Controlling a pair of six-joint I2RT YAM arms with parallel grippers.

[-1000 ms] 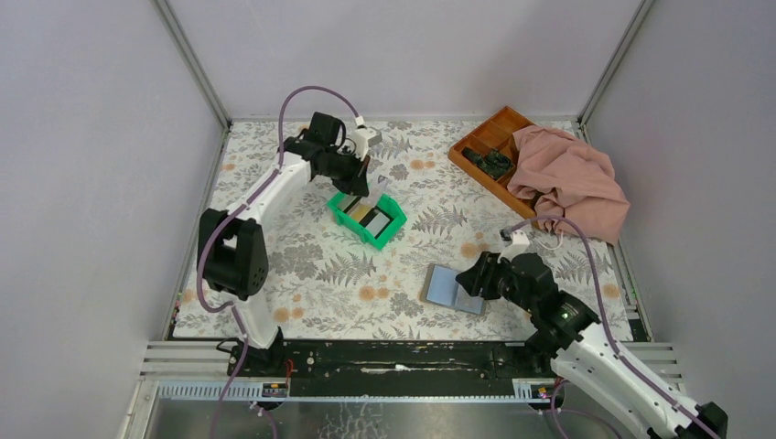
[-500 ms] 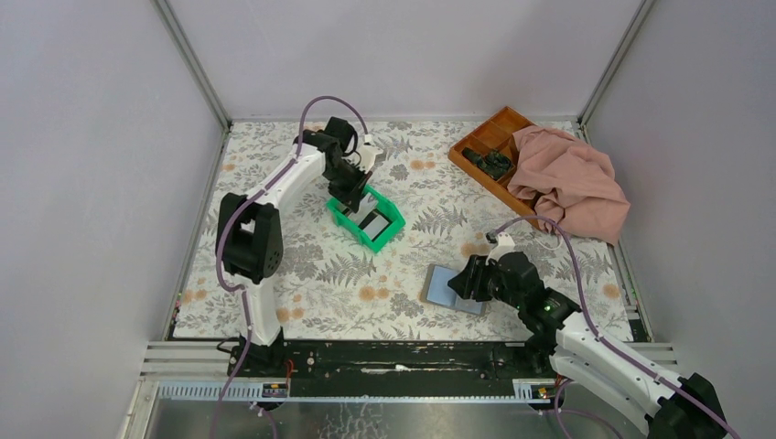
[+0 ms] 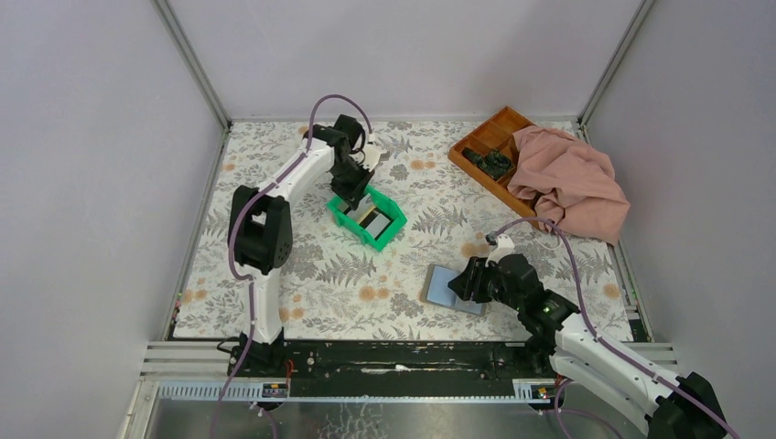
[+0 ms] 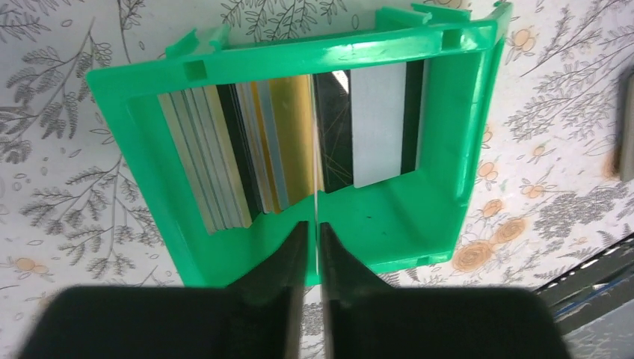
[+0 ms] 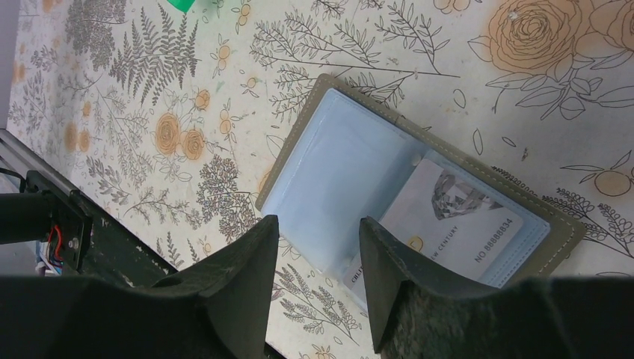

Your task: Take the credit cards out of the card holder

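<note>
The card holder (image 3: 447, 287) (image 5: 336, 179) lies open on the floral table, pale blue inside, with a whitish credit card (image 5: 448, 217) still tucked in its right pocket. My right gripper (image 3: 464, 281) (image 5: 318, 224) hovers open over the holder's near edge, with nothing between its fingers. Several credit cards (image 4: 224, 149) stand on edge in the green bin (image 3: 392, 229) (image 4: 299, 56). My left gripper (image 3: 359, 196) (image 4: 314, 228) sits low over that bin. Its jaws are parted by a hair around one thin card (image 4: 318, 149), seen edge-on and standing among the others.
An orange-brown compartment tray (image 3: 485, 139) holding dark objects (image 3: 492, 163) sits at the back right, partly under a pink cloth (image 3: 567, 183). Grey walls close in the table on three sides. The black base rail runs along the near edge.
My left arm swung toward the bin and lowered the card into it, and its jaws have just eased apart. My right gripper shifted a little left over the holder.
</note>
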